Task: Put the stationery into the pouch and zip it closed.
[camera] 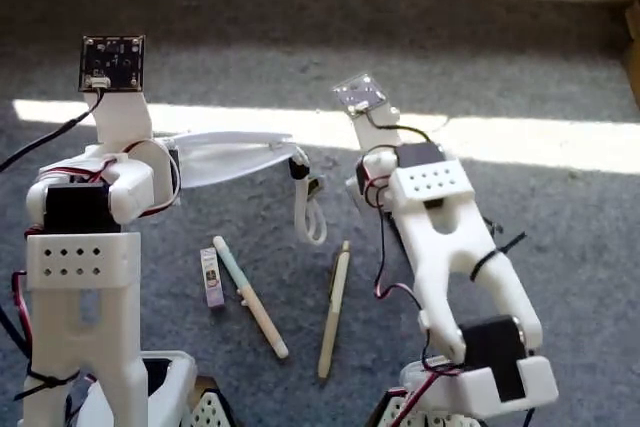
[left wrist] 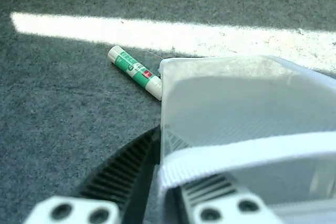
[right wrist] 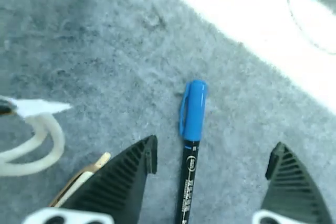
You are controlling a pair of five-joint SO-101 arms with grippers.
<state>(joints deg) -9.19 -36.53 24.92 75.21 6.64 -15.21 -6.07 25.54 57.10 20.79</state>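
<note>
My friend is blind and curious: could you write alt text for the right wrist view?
An open gripper has a blue-capped pen between its fingers, lying on grey carpet. A white strap loop and the end of a gold pen lie beside one finger; a sunlit band crosses the carpet beyond.

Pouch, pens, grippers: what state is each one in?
left gripper: shut on the pouch.
pouch: clamped at one edge.
right gripper: open above the blue-capped pen.
blue-capped pen: capped, flat on the carpet.
glue stick: flat on the carpet, outside the pouch.
cream pen: loose on the carpet.
gold pen: loose on the carpet.
</note>
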